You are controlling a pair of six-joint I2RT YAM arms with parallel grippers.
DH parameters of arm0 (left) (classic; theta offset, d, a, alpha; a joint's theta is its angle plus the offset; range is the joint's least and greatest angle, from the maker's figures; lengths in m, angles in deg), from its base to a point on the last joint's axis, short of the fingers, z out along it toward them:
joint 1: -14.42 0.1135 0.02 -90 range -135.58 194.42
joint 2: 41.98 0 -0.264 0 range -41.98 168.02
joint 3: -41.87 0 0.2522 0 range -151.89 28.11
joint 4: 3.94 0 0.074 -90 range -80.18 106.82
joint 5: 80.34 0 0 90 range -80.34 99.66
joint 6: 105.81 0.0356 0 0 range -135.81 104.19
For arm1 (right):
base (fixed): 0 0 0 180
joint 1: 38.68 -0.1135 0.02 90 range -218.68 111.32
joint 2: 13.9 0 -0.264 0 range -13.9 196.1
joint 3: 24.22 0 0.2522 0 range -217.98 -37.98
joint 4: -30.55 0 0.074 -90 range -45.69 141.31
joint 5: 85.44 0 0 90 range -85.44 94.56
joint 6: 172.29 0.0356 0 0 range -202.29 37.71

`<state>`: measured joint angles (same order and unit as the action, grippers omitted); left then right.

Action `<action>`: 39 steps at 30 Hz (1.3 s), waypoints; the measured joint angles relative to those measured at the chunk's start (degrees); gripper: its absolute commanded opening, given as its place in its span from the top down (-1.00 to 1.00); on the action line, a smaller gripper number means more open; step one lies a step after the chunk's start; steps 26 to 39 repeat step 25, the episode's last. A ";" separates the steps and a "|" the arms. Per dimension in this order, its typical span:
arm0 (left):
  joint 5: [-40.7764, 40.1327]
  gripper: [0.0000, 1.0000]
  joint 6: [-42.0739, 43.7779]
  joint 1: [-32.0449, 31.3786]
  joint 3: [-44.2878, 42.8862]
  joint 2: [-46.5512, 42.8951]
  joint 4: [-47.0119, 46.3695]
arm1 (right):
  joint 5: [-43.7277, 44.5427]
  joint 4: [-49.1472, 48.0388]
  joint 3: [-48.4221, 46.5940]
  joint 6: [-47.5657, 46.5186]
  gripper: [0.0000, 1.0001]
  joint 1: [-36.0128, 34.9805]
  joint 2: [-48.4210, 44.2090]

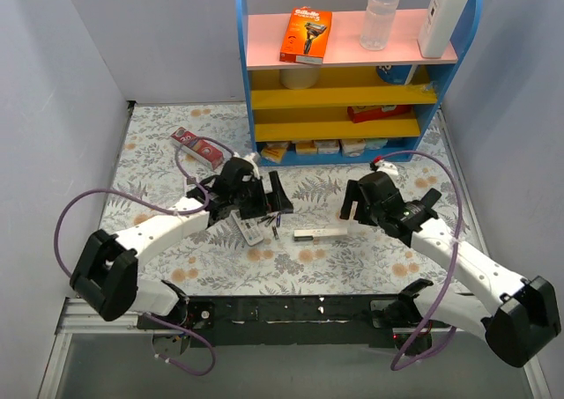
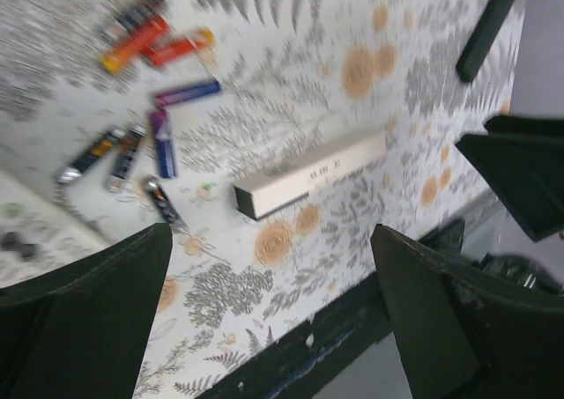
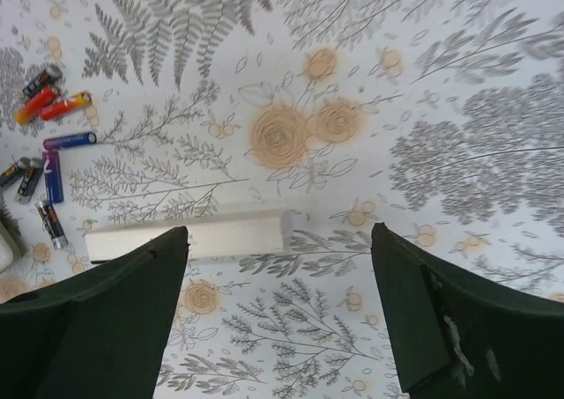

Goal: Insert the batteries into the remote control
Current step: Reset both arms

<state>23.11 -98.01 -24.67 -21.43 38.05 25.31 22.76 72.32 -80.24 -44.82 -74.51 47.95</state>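
Several batteries (image 2: 163,144) lie loose on the floral cloth, red, orange, blue and black; they also show at the left of the right wrist view as batteries (image 3: 55,174) and from above as batteries (image 1: 270,225). A white remote control with buttons (image 1: 251,232) lies beside them, its edge visible as the remote control (image 2: 26,232). A long white bar (image 1: 317,234), (image 2: 308,174), (image 3: 189,236) lies to their right. My left gripper (image 1: 263,205), (image 2: 271,240) hovers open and empty above the cloth. My right gripper (image 1: 351,210), (image 3: 278,236) is open over the bar's end, holding nothing.
The white remote (image 1: 280,192), (image 2: 489,25) lies beside the batteries. A blue shelf (image 1: 251,82) with a razor pack and bottles stands at the back. A red box (image 1: 196,145) lies at back left. A black rail (image 1: 291,311) runs along the near edge.
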 measured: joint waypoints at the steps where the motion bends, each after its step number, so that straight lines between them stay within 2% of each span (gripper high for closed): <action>1: -1.07 -0.96 0.24 1.55 -0.17 -1.90 0.96 | 1.14 0.50 -0.04 -0.52 -0.85 0.39 -1.81; 6: -8.44 -0.96 1.92 11.10 -3.32 -11.54 7.19 | 8.96 4.52 -1.90 -3.61 -0.85 1.44 -9.66; 9: -16.90 -0.96 3.23 15.06 -7.72 -17.66 12.17 | 13.62 6.86 -4.57 -5.42 -0.89 1.49 -14.16; 15: -33.70 -0.96 7.08 15.23 -18.16 -28.52 17.14 | 19.80 4.85 -8.00 -12.26 -0.93 1.49 -26.18; 20: -43.98 -0.96 12.57 15.23 -20.52 -39.34 12.90 | 23.80 1.44 -11.15 -18.56 -0.95 1.60 -30.49; 25: -49.03 -0.96 18.08 15.23 -19.50 -48.61 5.73 | 25.90 -0.90 -12.72 -23.23 -0.96 1.60 -29.51; 39: -49.03 -0.96 18.08 15.23 -19.50 -48.61 5.73 | 25.90 -0.90 -12.72 -23.23 -0.96 1.60 -29.51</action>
